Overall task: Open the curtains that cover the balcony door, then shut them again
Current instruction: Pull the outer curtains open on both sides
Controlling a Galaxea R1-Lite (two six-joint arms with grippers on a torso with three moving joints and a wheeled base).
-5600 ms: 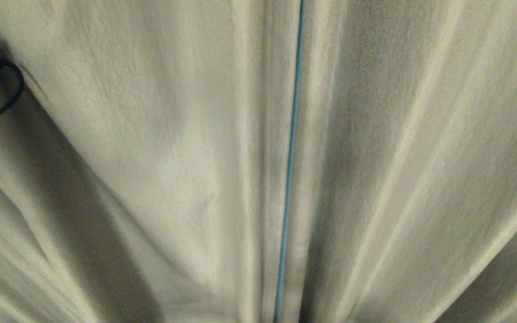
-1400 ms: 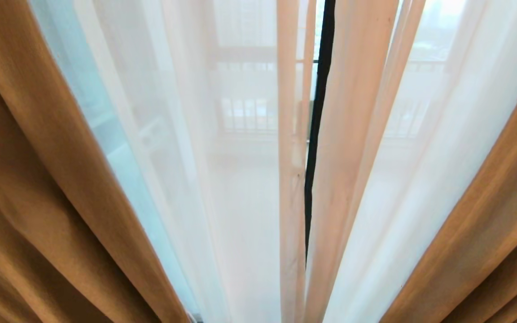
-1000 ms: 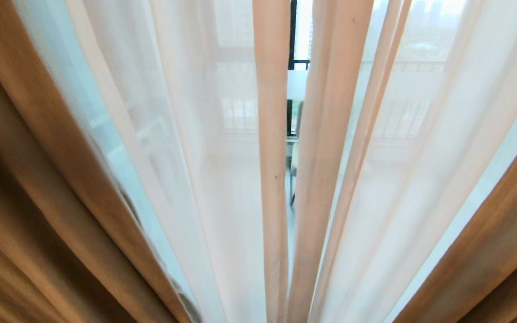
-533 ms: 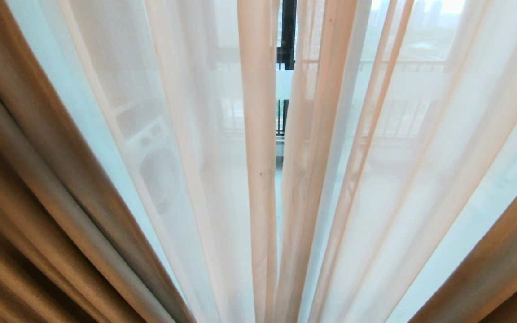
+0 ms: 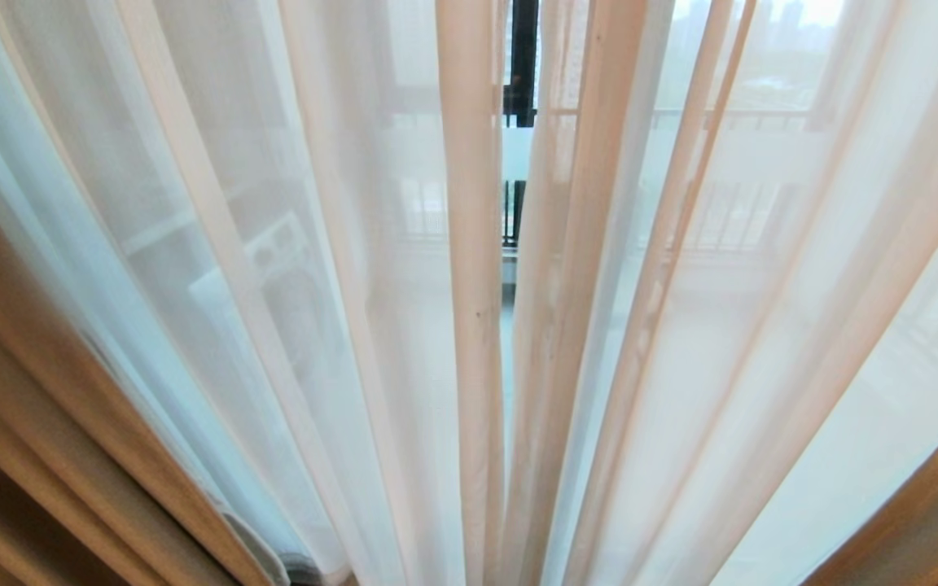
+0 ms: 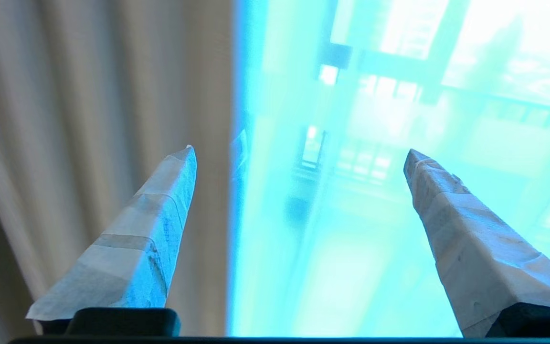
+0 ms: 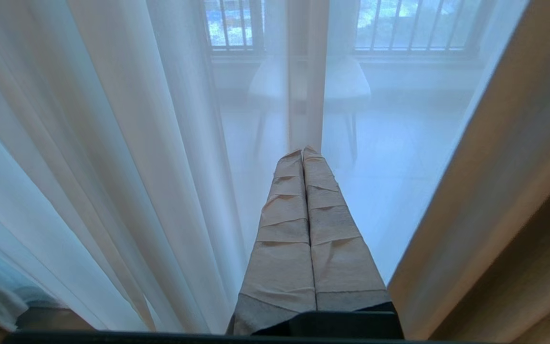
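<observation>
Filling the view: sheer curtains point(image 5: 314, 285); balcony door point(image 5: 523, 65) behind

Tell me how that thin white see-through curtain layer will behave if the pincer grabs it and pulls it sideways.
The sheer layer hangs in loose narrow folds, so it is likely floppy and will bunch rather than slide as one sheet. The balcony shows through it, so it is probably very light. Such fine cloth may slip from the taped fingers of the open left pincer.

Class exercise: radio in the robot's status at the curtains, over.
Left gripper open, empty, beside thick drape. Right gripper shut, idle. Sheer layer covers door frame.
</observation>
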